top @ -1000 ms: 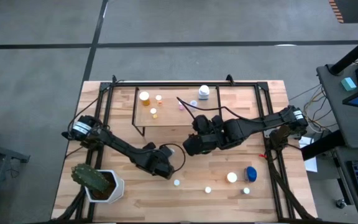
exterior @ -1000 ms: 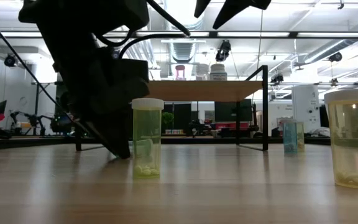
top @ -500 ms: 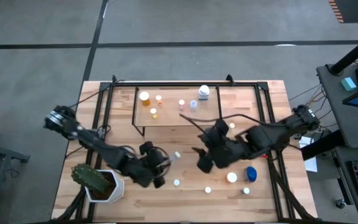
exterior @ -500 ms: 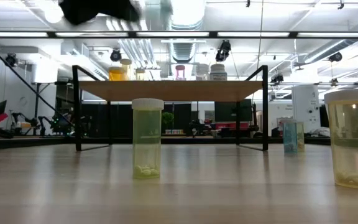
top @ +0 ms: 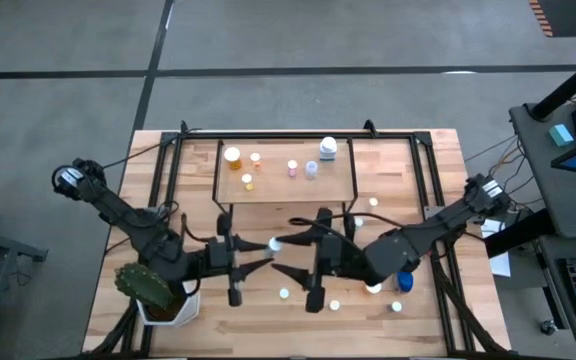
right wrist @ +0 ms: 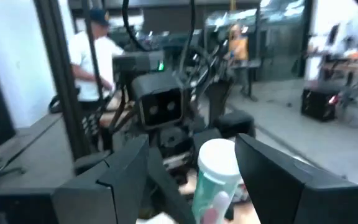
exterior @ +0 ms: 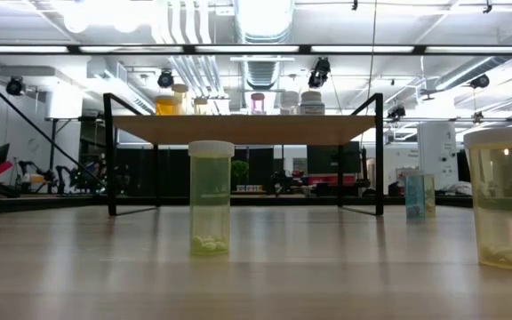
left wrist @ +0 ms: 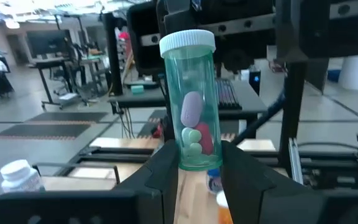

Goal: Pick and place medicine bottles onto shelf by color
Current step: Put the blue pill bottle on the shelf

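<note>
A pale-blue, white-capped medicine bottle [left wrist: 191, 106] is grasped upright between the left gripper [left wrist: 194, 163] fingers; the right gripper [right wrist: 191, 158] fingers are spread, flanking it.

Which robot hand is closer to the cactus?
The left. Its end effector hangs just beside the cactus, holding a pale green bottle. The right end effector is farther, past that bottle.

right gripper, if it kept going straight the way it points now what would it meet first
Probably the white-capped pale green bottle held by the left gripper: it stands between the right gripper's open fingers, with the left arm's wrist right behind. Depth is unclear.
</note>
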`<move>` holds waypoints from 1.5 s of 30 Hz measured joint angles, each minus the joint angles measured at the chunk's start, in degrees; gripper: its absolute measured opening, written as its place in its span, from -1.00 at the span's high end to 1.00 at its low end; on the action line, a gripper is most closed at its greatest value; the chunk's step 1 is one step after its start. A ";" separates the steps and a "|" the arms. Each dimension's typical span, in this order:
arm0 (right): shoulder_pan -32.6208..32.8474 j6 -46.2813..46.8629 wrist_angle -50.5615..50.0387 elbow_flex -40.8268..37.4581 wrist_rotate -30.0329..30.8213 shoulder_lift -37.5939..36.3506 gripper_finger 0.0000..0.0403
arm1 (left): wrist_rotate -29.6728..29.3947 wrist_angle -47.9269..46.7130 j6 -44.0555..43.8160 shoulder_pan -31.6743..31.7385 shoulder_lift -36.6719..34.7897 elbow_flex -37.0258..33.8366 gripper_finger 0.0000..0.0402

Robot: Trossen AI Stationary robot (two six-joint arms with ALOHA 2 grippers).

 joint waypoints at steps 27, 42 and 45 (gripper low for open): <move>-0.54 -1.29 2.69 1.26 5.54 0.51 0.18 | 0.27 7.14 0.71 0.76 0.07 -0.09 0.59; -0.87 -1.19 2.67 1.26 5.53 0.52 0.49 | 0.31 7.01 0.60 1.04 0.17 -0.11 0.55; -0.87 -0.81 2.63 1.24 5.53 0.52 0.50 | 0.31 6.97 0.60 1.06 0.17 -0.11 0.47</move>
